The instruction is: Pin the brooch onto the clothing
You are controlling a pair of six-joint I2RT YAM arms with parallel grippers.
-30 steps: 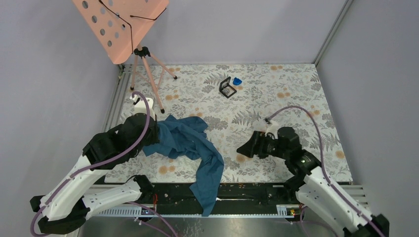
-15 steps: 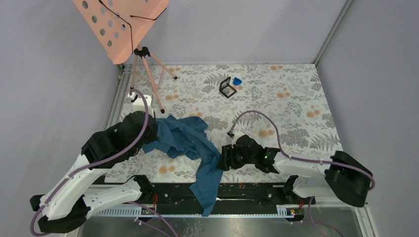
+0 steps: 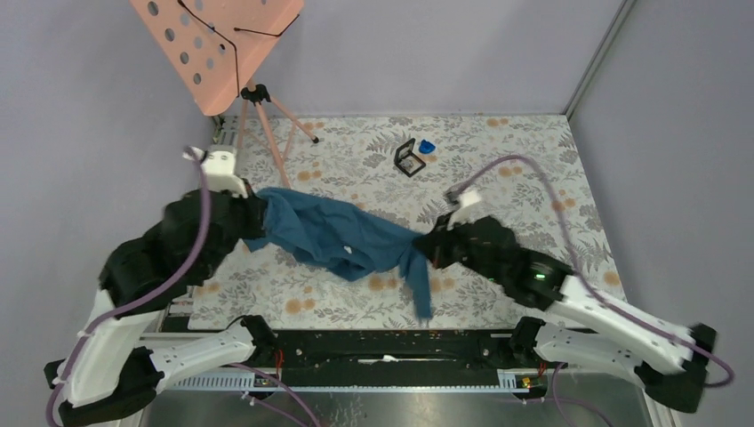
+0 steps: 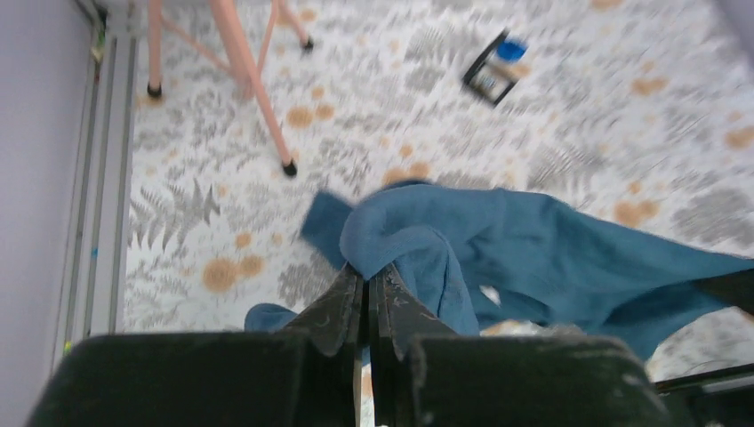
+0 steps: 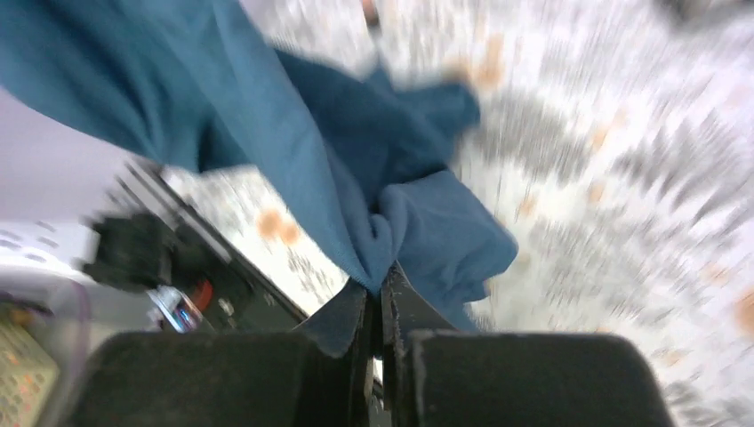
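Note:
The clothing, a dark teal T-shirt, hangs stretched between my two grippers above the floral table. My left gripper is shut on a fold at the shirt's left end, and the left wrist view shows the closed tips pinching fabric. At the shirt's right end my right gripper is shut on a bunched edge, the tips closed on it. A loose flap dangles below it. A tiny whitish speck shows on the fabric; I cannot tell whether it is the brooch.
A black square case with a small blue object beside it lies at the back of the table. A pink music stand on a tripod stands at the back left. Metal rails run along the near edge.
My right gripper swung in to the shirt, shut on its edge and pulled it right. The left arm moved back and left. The shirt, formerly draped over the front edge, is now stretched between them.

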